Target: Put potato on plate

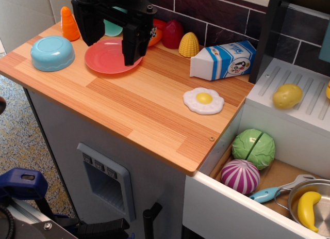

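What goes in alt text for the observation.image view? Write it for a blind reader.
A black robot tool hangs over a pink plate on a wooden toy-kitchen counter, while the yellow potato lies far off on the white drainer at right. A blue bowl, milk carton and fried egg also sit on the counter.

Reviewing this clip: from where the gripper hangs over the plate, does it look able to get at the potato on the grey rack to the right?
Probably yes. The potato lies alone and uncovered on the ribbed grey rack, nothing touching it. The gripper is far across the counter over the plate; only the milk carton lies between, low enough to pass over.
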### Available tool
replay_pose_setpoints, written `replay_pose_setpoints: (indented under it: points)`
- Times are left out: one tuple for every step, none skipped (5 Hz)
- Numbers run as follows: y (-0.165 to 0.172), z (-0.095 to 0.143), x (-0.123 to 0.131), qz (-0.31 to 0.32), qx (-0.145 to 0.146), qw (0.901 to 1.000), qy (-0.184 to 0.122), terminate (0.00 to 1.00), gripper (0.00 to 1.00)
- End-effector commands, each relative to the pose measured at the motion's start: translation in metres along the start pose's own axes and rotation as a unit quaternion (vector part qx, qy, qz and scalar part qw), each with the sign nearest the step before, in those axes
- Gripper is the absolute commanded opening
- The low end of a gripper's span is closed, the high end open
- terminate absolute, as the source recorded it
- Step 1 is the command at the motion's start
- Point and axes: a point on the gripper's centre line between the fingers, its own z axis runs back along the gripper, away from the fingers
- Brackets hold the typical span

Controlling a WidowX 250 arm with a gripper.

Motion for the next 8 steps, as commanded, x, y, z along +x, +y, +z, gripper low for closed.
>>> replay_pose_setpoints:
  points:
    - [0.0,0.0,0.0,0.0,0.0,1.0,0.0,0.0,1.0]
    - [-0.013,-0.003,0.015,0.003,-0.019,0.9998,0.0,0.0,1.0]
    - [-0.04,-0.003,0.04,0.0,-0.036,0.9993,-0.006,0.0,1.0]
    - [-0.078,-0.016,0.067,0.0,-0.049,0.9983,-0.032,0.0,1.0]
    - [-0.109,-0.024,0.09,-0.008,-0.05,0.9975,-0.05,0.0,1.0]
    - [-0.138,-0.034,0.119,-0.01,-0.031,0.9964,-0.078,0.0,1.0]
    - [-0.16,-0.05,0.139,-0.006,-0.045,0.9943,-0.096,0.0,1.0]
    - [-0.178,-0.069,0.153,-0.014,-0.05,0.9923,-0.113,0.0,1.0]
